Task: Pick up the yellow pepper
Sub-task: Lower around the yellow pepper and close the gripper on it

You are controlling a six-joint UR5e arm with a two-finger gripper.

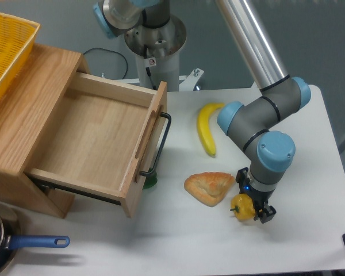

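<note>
While the yellow pepper [243, 207] sits on the white desk [310, 241] near the front edge, the gripper [252, 200] hangs directly over it, so the pepper lies straight below the jaws rather than off to either side. One dark finger shows at the pepper's upper left and the other at its lower right, so the jaws stand spread around it along that diagonal. Whether the pads already press its skin cannot be told from this view; the pepper looks to be resting on the desk, not lifted. Its dark green stem points left, toward the pastry, so its long axis runs roughly left to right and the jaws straddle it at an angle to that line. By my reading, the coming move is a close and then a straight lift.

Just left of the pepper, near but apart, lies the tan pastry [209, 187]. Behind the pepper, farther back on the desk, the banana [206, 127] lies with its length running front to back. Well to the pepper's left, the wooden drawer [98, 144] stands pulled open.
</note>
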